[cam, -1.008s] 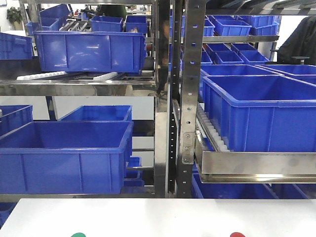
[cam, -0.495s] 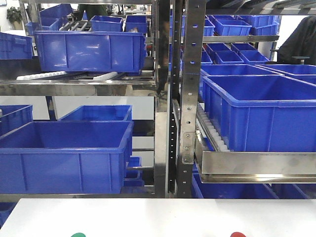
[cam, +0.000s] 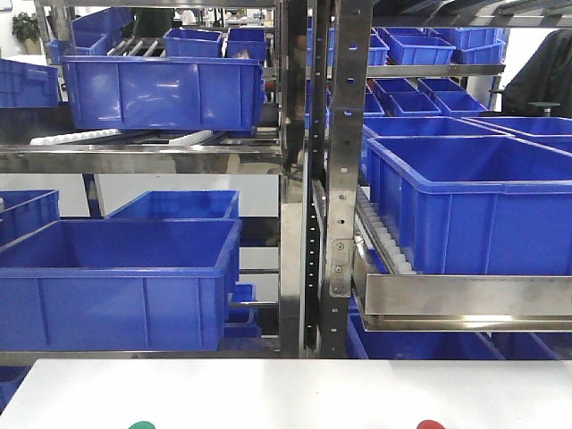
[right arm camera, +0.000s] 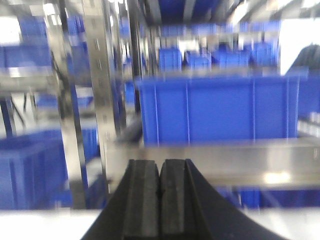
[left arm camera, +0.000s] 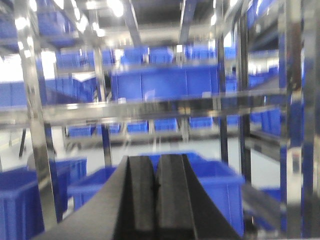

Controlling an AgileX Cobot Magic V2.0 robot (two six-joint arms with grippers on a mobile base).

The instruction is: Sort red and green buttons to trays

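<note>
A small rounded green sliver (cam: 141, 425) and a matching red sliver (cam: 430, 425) peek over the bottom edge of the front view, on the white table (cam: 286, 393). Too little shows to tell whether they are buttons or trays. Neither gripper appears in that view. In the blurred left wrist view, my left gripper (left arm camera: 156, 161) is shut, its black pads pressed together with nothing between them, and it faces the shelves. In the right wrist view, my right gripper (right arm camera: 160, 163) is likewise shut and empty, above the table's far part.
Steel racking (cam: 326, 179) stands right behind the table's far edge. It carries deep blue bins: a large one low on the left (cam: 116, 286), another on a roller shelf at right (cam: 465, 214), and more above (cam: 161, 94).
The table and the two coloured slivers look the same. Only a dark figure behind the top left shelf has shifted leftward.
</note>
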